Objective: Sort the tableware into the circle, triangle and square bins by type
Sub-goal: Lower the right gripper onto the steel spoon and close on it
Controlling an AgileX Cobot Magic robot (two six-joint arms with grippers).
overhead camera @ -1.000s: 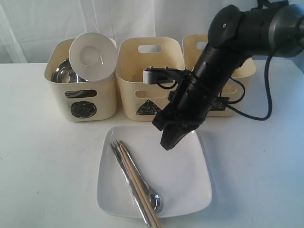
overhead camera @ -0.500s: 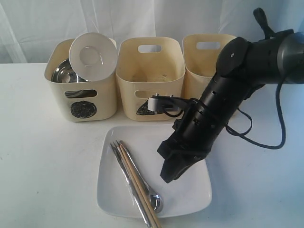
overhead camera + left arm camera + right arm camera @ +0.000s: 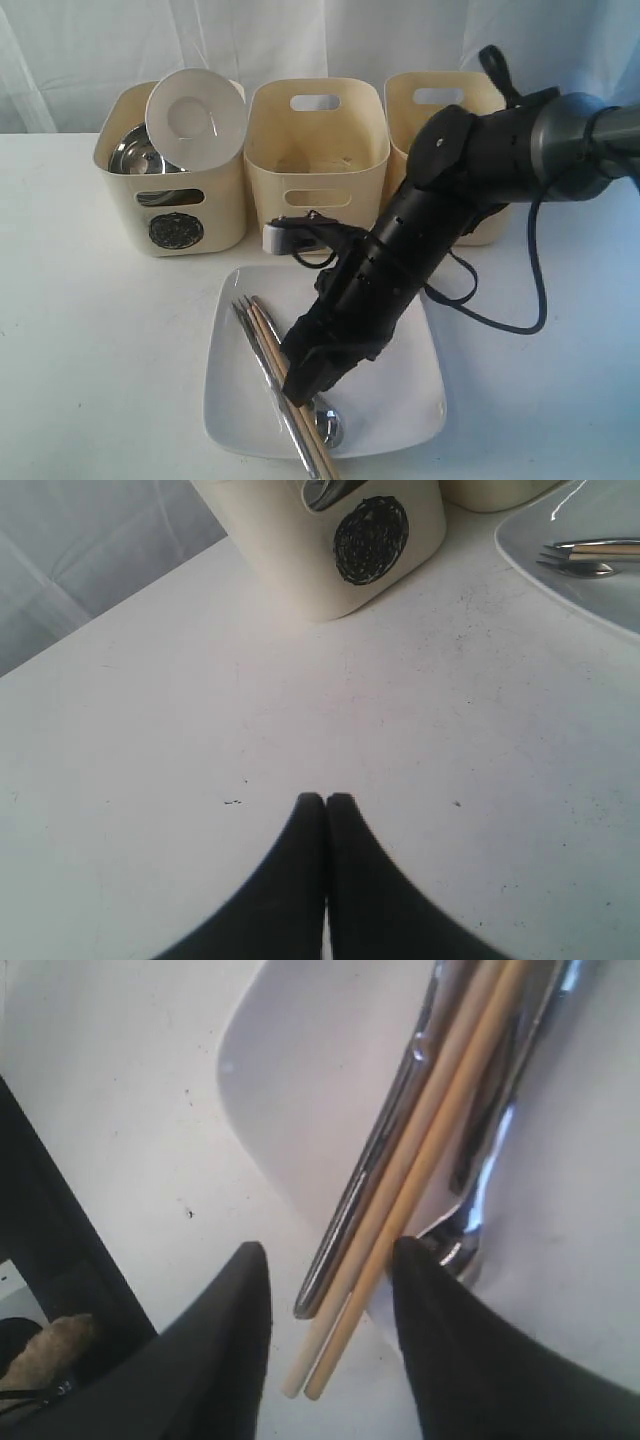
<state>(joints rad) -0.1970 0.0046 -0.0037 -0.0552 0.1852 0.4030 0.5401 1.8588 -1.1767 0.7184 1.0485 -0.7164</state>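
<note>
Progress check first: the bowls are home. The shiny steel bowl (image 3: 133,155) sits inside the circle bin (image 3: 220,205) at the back-left of the table (image 3: 90,350). The small white bowl (image 3: 195,118) is propped on edge against that bin's rim, leaning rather than lying flat. The triangle bin (image 3: 265,190), mid-way along the back edge, shows nothing inside from this angle. The third bin (image 3: 470,88), back-right, has its mark hidden behind the arm, so I take it for the square one. No mugs are in sight; whether they lie deep in a bin, I cannot tell. By my reckoning the job is well short of halfway, with the long cutlery and the plate to go.

The white square plate (image 3: 400,400) lies by the front edge, mid-table: glossy, round-cornered, with a shallow raised rim. Along its left side there's a tight bundle:
- pale wooden chopsticks (image 3: 270,340), matte and straight
- a polished fork (image 3: 241,308), tines toward the bins
- a spoon (image 3: 326,425), its mirror-bright bowl toward the front edge

The right gripper (image 3: 328,1260) is down over the front end of that bundle. Its black fingers are parted, with the chopstick ends and one steel handle between them, and nothing is clamped. The left gripper (image 3: 326,802) hangs over bare table with the circle bin ahead of it, fingers pressed together, empty. The bins are smooth cream plastic, soft-cornered, with slot handles and scribbled black marks.
</note>
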